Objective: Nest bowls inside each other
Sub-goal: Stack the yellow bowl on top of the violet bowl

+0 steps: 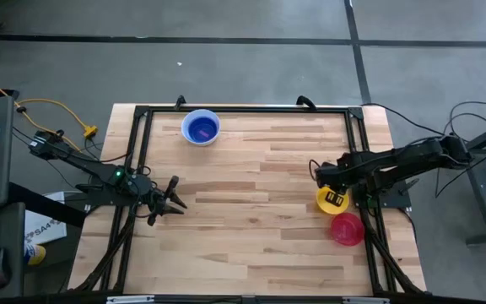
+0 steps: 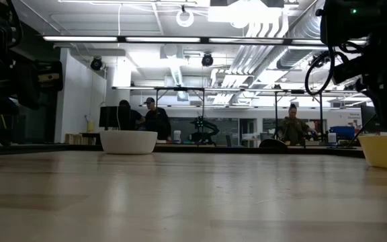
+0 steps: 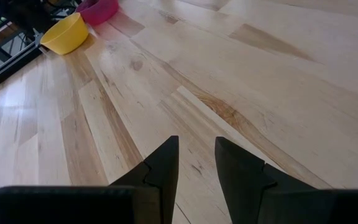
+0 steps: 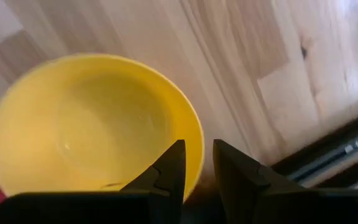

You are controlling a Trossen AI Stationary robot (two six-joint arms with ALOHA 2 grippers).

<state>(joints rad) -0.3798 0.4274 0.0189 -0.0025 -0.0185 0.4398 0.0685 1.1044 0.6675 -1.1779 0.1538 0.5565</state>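
A yellow bowl (image 1: 332,201) (image 4: 86,124) stands upright on its base near the table's right edge. Next to it, toward the near edge, is a red-pink bowl (image 1: 347,229). My right gripper (image 4: 197,163) points down over the yellow bowl, open. One finger is over the bowl's inside and the other is outside the rim. At the far side a white bowl (image 1: 201,128) (image 2: 128,142) stands with a blue bowl (image 1: 202,129) nested in it. My left gripper (image 1: 174,203) (image 3: 196,163) waits open over bare wood at the left, with nothing between its fingers. My right gripper comes from above, pointing down, with its fingers on either side of the yellow bowl's rim (image 4: 199,144) on the side toward the table's right edge. I cannot tell whether the fingers touch the rim. The bowl rests on the table.
A black metal frame (image 1: 243,110) runs around the table top, and its right rail (image 4: 347,149) lies close beside the yellow bowl. The middle of the wooden table (image 1: 251,194) is bare. People sit at desks in the room beyond (image 2: 156,121).
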